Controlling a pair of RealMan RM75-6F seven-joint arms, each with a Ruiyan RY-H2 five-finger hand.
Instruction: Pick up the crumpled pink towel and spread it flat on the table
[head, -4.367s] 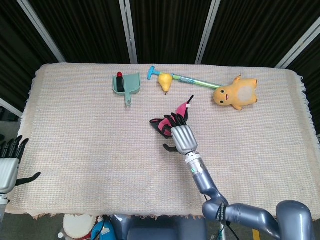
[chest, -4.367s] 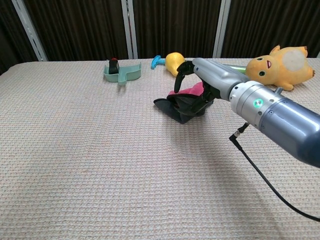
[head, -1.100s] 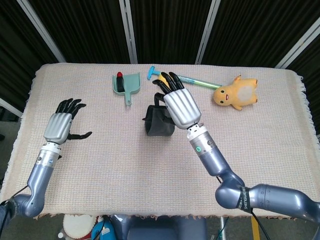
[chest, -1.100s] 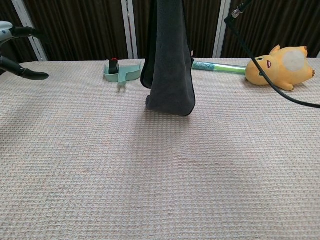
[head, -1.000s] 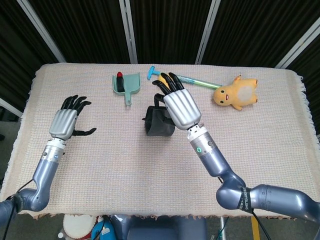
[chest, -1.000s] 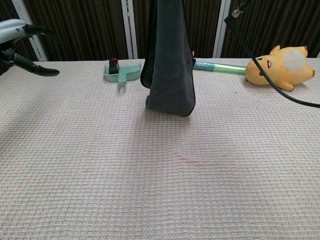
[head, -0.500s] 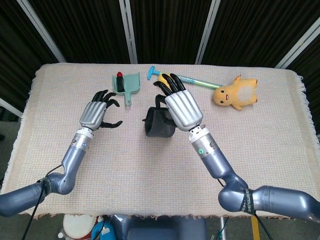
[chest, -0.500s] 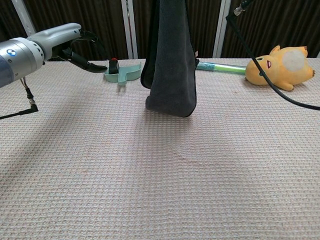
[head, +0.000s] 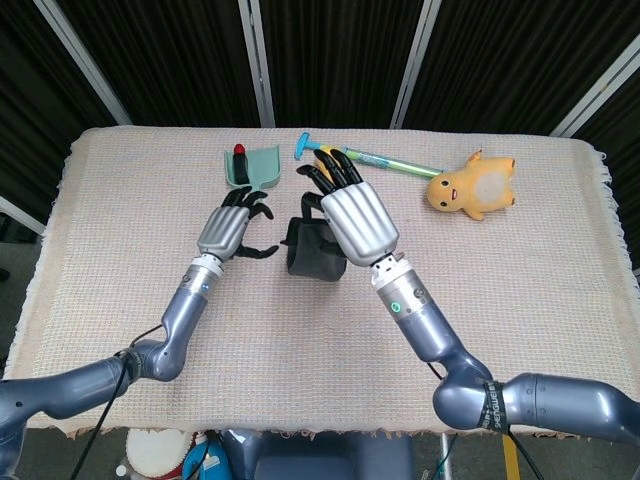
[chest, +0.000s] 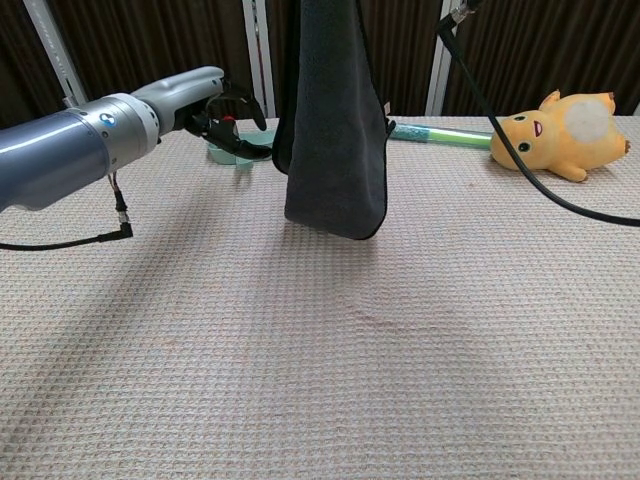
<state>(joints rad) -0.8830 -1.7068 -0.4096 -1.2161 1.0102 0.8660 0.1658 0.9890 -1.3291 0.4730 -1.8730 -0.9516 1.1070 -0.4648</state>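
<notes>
The right hand (head: 358, 222) hides where its fingers meet the towel (chest: 333, 140). In the chest view that hand is cut off above the frame's top edge.

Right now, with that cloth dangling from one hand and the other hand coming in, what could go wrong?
The towel hangs folded from the right hand, so the left hand may catch a doubled layer instead of one edge and it would not open flat. Its hem hangs close above the table; lowering early could bunch it again. The left hand is also near the green dustpan and might knock it.
</notes>
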